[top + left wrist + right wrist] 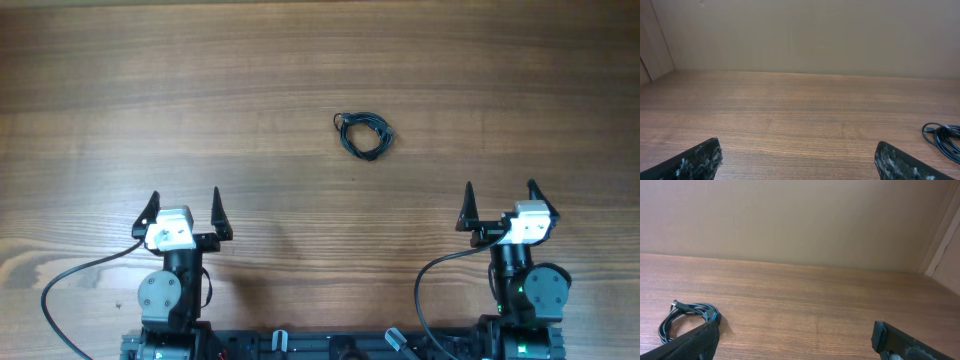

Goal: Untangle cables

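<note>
With left gripper point(184, 195) and right gripper point(500, 187) both spread, pinching several strands of the thin black coiled cables point(364, 135) above frame centre could make you tighten the tangle.

Even, diffuse light, barely any shadows (wrist views slightly soft).

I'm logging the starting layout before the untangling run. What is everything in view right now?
cables: one small tangled bundle, black with a blue bit, mid-table, slightly right of centre, apart from both arms.
table: one, brown wood, under everything.
wall: beige, beyond the table's far edge.
wires: two, thick black, one looping from each arm.
left arm: one, black and white, near edge, jaws open and empty.
right arm: one, black and white, near edge, jaws open and empty.
</note>
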You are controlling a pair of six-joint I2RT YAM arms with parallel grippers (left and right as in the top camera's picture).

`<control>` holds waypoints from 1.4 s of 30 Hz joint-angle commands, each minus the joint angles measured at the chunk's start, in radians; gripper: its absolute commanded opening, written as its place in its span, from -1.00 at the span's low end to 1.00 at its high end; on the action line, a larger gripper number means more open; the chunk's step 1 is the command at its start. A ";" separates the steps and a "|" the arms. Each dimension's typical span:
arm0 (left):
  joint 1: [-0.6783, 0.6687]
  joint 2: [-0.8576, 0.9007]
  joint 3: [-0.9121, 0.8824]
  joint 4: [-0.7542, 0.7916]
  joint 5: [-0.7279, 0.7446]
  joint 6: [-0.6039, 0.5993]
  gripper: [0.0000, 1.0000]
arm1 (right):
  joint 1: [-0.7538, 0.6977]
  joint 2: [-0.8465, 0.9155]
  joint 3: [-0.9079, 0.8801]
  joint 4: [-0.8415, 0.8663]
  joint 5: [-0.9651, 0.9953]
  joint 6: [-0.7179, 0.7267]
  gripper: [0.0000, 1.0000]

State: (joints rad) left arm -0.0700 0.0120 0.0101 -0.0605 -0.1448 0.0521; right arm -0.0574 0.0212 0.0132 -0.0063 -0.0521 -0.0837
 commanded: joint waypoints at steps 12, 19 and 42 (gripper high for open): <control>0.005 -0.005 -0.004 -0.015 0.174 0.019 1.00 | -0.005 -0.017 -0.008 0.007 -0.010 0.008 0.99; 0.005 -0.005 -0.004 -0.009 0.208 0.019 1.00 | -0.005 -0.017 -0.008 0.007 -0.010 0.008 0.99; 0.005 -0.004 0.352 -0.335 0.324 -0.061 1.00 | -0.005 -0.016 -0.008 0.007 -0.010 0.008 0.99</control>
State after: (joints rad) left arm -0.0700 0.0128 0.2607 -0.3702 0.1631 0.0051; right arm -0.0574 0.0208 0.0132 -0.0059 -0.0521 -0.0837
